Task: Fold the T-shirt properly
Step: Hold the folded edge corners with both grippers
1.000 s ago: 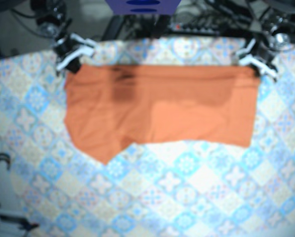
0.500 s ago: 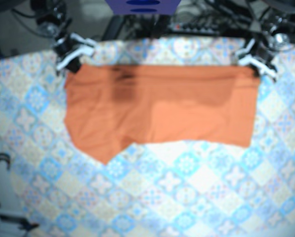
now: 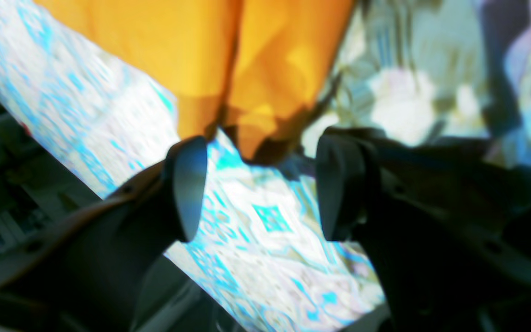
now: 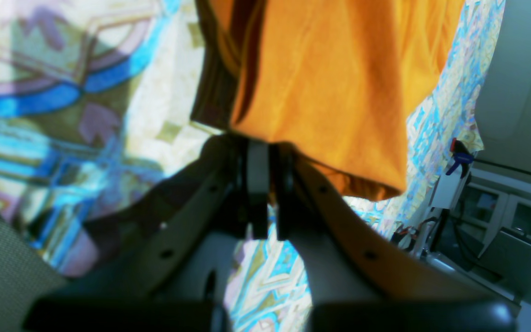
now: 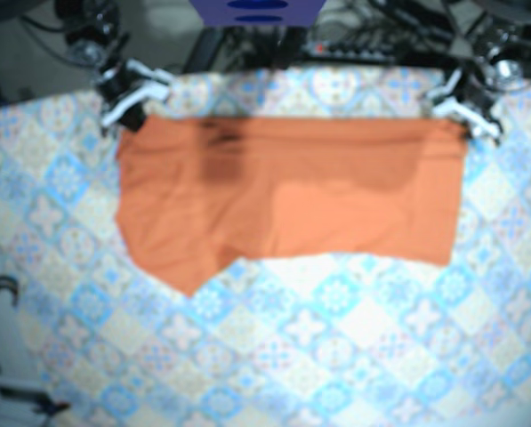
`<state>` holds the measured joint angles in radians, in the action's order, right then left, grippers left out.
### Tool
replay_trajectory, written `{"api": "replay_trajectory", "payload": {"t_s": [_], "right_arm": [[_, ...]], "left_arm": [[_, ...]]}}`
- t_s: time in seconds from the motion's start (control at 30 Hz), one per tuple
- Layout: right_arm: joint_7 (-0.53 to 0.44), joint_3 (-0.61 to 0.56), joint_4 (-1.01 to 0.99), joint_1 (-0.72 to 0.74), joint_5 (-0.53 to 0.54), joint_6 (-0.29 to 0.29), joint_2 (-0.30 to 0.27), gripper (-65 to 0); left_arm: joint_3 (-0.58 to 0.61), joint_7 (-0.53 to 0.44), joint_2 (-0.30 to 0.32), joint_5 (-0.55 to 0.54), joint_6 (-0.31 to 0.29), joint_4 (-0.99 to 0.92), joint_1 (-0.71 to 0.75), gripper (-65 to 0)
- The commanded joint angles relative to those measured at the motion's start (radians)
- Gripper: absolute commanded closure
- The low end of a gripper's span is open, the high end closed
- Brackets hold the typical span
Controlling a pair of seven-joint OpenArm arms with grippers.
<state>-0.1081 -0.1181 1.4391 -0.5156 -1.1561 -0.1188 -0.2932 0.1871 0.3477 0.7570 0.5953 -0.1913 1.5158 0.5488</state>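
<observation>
Risk: your right jaws pinch the shirt (image 4: 330,92) corner while left jaws gape; pulling now would skew the fold.

A tile-patterned tablecloth (image 5: 336,338) in blue and cream fills most of the base view. A blue clamp (image 4: 460,159) sits at its edge. A dark cable (image 5: 2,283), apparently looped, lies off the cloth at lower left.

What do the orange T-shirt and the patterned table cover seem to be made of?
The T-shirt is probably soft knit cotton, matte: it lies limp with soft folds. The table cover looks like printed cloth or vinyl, and the blur leaves open which; its tile pattern lies flat.
</observation>
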Motion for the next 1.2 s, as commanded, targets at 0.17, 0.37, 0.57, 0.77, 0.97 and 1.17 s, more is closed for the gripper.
{"api": "replay_trajectory", "payload": {"t_s": [0.17, 0.37, 0.57, 0.77, 0.97, 1.17], "right_arm": [[-0.011, -0.002, 0.007, -0.010, -0.005, -0.017, -0.004, -0.2], [-0.011, -0.002, 0.007, -0.010, -0.005, -0.017, -0.004, -0.2], [-0.011, -0.002, 0.007, -0.010, -0.005, -0.017, -0.004, -0.2], [-0.011, -0.002, 0.007, -0.010, -0.005, -0.017, -0.004, -0.2], [-0.011, -0.002, 0.007, -0.010, -0.005, -0.017, -0.004, -0.2], [-0.011, 0.001, 0.007, -0.010, -0.005, -0.017, -0.004, -0.2]], "left_arm": [[0.081, 0.000, 0.016, 0.002, 0.013, -0.056, -0.060, -36.5], [0.082, 0.000, 0.016, 0.002, 0.013, -0.054, -0.063, -36.5], [0.081, -0.005, 0.019, 0.002, 0.013, -0.054, -0.065, -33.0], [0.081, -0.005, 0.020, 0.002, 0.014, -0.054, -0.065, -15.9], [0.079, -0.005, 0.017, 0.002, 0.020, -0.054, -0.086, -3.7], [0.076, -0.002, 0.017, 0.002, 0.022, -0.054, -0.114, -2.3]]}}
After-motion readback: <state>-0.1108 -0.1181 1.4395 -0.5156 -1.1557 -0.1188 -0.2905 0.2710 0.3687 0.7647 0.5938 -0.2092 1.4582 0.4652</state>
